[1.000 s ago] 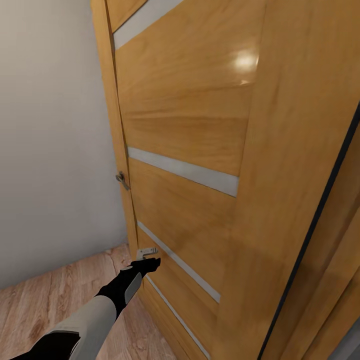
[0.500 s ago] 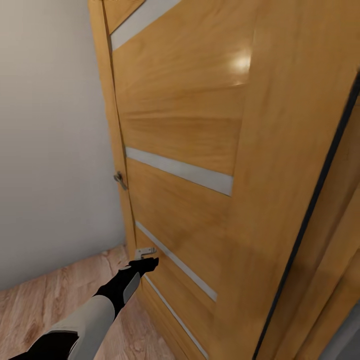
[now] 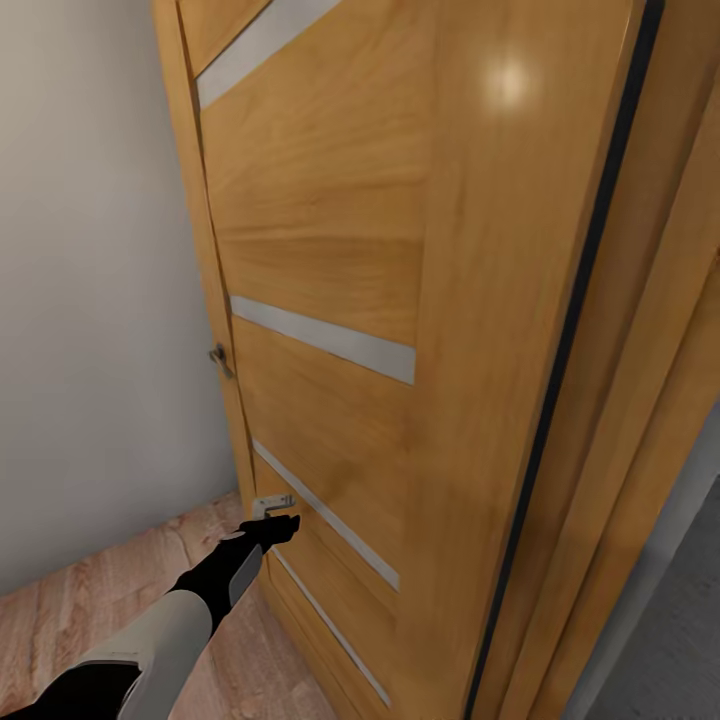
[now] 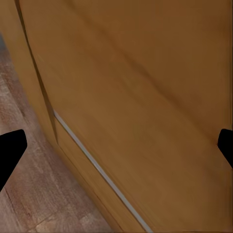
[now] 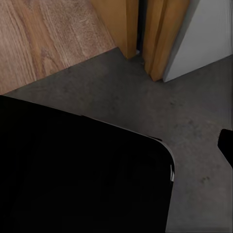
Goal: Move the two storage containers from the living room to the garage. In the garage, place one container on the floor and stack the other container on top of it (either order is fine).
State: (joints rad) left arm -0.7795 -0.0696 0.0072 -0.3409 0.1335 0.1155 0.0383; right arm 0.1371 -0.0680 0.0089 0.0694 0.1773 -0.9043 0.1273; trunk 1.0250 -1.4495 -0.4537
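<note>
At the far left stands a plain pale wall point(image 3: 90, 300), and below it runs the light wood plank floor point(image 3: 60, 630) of the room the robot is leaving. Over that floor the left arm point(image 3: 160, 640) reaches forward and low, its left gripper point(image 3: 283, 522) held clear of the lower part of the wooden door point(image 3: 330, 250), just under a small metal fitting point(image 3: 272, 505). The reach is not a push: the door is swung inward, and the hand is only held low in front of its face near the free edge. In the left wrist view the two dark fingertips point(image 4: 10, 150) sit wide apart at opposite sides with nothing between them, so this gripper is spread and empty, not grasping. Higher on the door edge a small metal knob point(image 3: 218, 358) juts out. Further right comes the dark gap point(image 3: 560, 380) at the door's hinged edge, then the frame point(image 3: 640, 400), and at the lower right a strip of dark grey concrete floor point(image 3: 680, 640). The right wrist view looks down at the threshold where planks meet concrete point(image 5: 194, 126), with a large black shape point(image 5: 82, 174) across it; one dark tip of the right gripper point(image 5: 226, 144) shows at the picture's edge, and I cannot tell whether it is spread or closed. Neither of the two orange-red bins shows up here, so where they are cannot be told.
</note>
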